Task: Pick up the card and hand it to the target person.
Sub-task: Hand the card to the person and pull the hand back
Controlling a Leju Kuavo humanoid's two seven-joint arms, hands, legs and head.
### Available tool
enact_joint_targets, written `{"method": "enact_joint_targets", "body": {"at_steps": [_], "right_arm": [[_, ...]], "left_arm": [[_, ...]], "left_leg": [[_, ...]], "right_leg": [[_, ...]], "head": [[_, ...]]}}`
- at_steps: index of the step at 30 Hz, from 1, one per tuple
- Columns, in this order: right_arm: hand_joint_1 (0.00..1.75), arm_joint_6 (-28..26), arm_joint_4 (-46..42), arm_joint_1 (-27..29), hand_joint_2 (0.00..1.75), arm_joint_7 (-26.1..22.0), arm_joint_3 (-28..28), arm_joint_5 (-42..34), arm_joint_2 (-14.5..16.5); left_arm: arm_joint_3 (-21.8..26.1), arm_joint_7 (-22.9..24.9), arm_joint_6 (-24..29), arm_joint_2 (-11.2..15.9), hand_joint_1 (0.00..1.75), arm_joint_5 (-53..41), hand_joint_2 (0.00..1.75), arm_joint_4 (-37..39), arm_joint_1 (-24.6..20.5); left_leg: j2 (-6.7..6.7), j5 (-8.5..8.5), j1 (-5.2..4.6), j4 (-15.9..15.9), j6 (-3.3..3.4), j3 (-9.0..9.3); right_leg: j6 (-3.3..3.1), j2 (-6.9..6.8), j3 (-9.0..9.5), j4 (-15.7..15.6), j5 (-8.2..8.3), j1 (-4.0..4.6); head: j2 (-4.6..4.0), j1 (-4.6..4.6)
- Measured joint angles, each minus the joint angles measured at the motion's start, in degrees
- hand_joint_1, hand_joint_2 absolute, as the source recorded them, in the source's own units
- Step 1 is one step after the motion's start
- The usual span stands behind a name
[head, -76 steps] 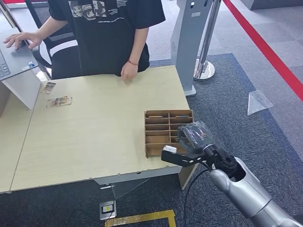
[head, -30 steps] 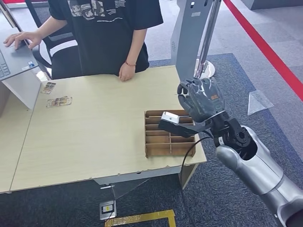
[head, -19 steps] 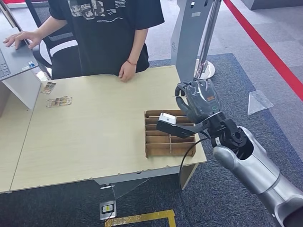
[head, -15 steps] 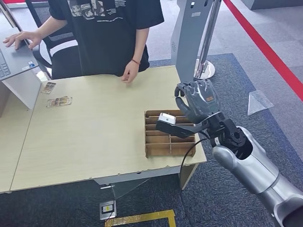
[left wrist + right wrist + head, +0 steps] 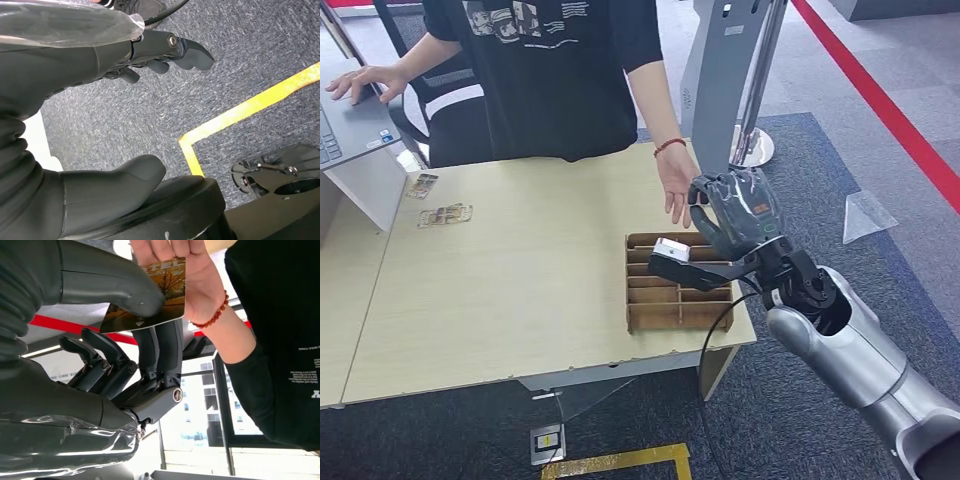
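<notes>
Card (image 5: 151, 292): pinched between right hand (image 5: 731, 225) thumb and fingers (image 5: 166, 347), above wooden divider tray (image 5: 675, 285), at person's open palm (image 5: 675, 185). Tray contents unclear. Left hand (image 5: 75, 125): holds nothing, fingers apart.

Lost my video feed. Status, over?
Right hand pinches card. Person's hand at card. Left hand hangs open. Nothing in the way.

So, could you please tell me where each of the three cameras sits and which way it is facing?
Head view: high on the body, looking down at the table; right hand meets the person's hand.
Left wrist view: behind the hanging left hand, facing carpet.
Right wrist view: behind the right hand, facing the card.
Shared: head and right wrist views both show the right hand and person's hand.
</notes>
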Motion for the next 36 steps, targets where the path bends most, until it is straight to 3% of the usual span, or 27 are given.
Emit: {"method": "enact_joint_targets", "body": {"at_steps": [28,30,32,34,36], "right_arm": [[1.75,0.0,0.0,0.0,1.75,0.0,0.0,0.0,0.0],[0.87,-4.7,13.1,-4.9,1.75,3.8,-0.3,4.5,4.5],[0.00,-14.1,35.5,-13.5,1.75,6.0,-0.3,8.9,11.5],[0.00,-19.7,46.3,-17.7,1.75,4.2,0.1,8.7,14.4],[0.00,-20.3,46.9,-17.9,1.75,4.0,0.3,8.6,14.4]], "left_arm": [[0.0,0.0,0.0,0.0,0.00,0.0,1.75,0.0,0.0],[-1.4,0.1,-0.1,-0.2,0.00,-1.3,1.75,0.1,-0.3],[-2.8,0.5,-0.2,-0.5,0.00,-2.8,1.75,0.2,-0.7],[-2.8,0.7,-0.2,-0.5,0.00,-2.9,1.75,0.1,-0.8],[-2.9,0.8,-0.3,-0.5,0.00,-2.9,1.75,0.1,-0.7]], "left_leg": [[-0.04,-0.01,-0.01,0.0,0.01,-0.01],[-0.04,-0.01,-0.01,0.0,0.02,-0.01],[0.26,-0.01,-0.01,0.0,0.02,0.05],[0.64,0.01,-0.01,-0.1,0.00,0.08],[0.57,0.04,0.01,-0.1,-0.01,0.03]], "right_leg": [[0.00,-0.05,0.00,0.0,-0.02,-0.01],[0.00,-0.05,0.00,0.0,-0.02,-0.01],[0.00,0.25,-0.01,0.0,0.07,-0.01],[0.00,0.63,-0.03,0.0,0.21,-0.01],[-0.02,0.54,-0.01,0.0,0.23,0.00]], "head": [[0.00,0.00],[0.00,0.00],[0.00,0.00],[0.00,0.00],[0.00,0.00]]}}
